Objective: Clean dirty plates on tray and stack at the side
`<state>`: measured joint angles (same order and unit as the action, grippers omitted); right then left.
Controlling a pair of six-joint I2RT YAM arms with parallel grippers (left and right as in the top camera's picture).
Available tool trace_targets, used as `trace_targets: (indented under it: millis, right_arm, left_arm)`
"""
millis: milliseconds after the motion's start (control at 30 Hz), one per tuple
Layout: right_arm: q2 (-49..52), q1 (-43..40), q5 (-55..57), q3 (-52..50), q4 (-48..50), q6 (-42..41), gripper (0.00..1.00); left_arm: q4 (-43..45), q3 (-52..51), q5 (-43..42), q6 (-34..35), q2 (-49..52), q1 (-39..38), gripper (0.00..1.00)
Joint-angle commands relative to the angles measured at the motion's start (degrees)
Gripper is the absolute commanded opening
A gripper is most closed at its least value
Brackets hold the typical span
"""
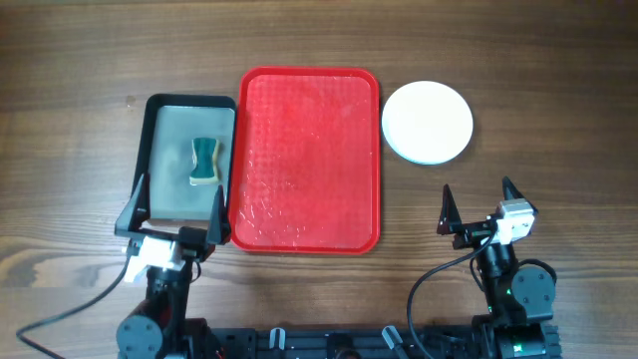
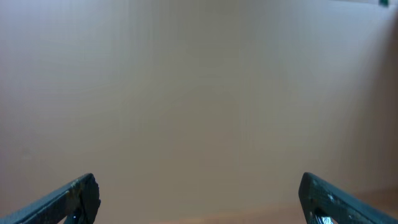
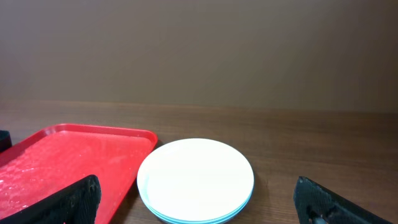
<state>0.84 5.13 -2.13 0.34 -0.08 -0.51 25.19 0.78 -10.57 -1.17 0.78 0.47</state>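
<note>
The plates (image 1: 428, 122) lie in one stack on the wooden table, just right of the red tray (image 1: 309, 160). A white plate is on top, with light blue rims showing under it (image 3: 196, 179). The top face looks plain white. The tray (image 3: 68, 168) holds no plates, only water droplets. My right gripper (image 1: 478, 194) hovers open near the table's front, short of the stack, with nothing between its fingers (image 3: 198, 190). Over the near edge of the grey tray, my left gripper (image 1: 177, 199) is open and holds nothing. Its wrist view (image 2: 199, 199) faces a blank wall.
Left of the red tray stands a smaller black-rimmed grey tray (image 1: 189, 118), and a green-and-tan sponge (image 1: 204, 162) lies in it. Bare wood runs along the back and to the right of the plates.
</note>
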Motion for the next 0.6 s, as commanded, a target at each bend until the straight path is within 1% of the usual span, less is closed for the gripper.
trace_targets:
  millis: [0, 300, 567]
  right_arm:
    - [-0.6, 0.3, -0.9, -0.1, 0.2, 0.4, 1.00]
    - [-0.6, 0.3, -0.9, -0.1, 0.2, 0.4, 1.00]
    - [-0.6, 0.3, -0.9, -0.1, 0.2, 0.4, 1.00]
  left_arm:
    - [-5.2, -0.5, -0.3, 0.3, -0.6, -0.3, 1.00]
    - [-19.6, -0.5, -0.3, 0.3, -0.6, -0.3, 1.00]
    - [-28.8, -0.5, -0.2, 0.3, -0.6, -0.3, 1.00]
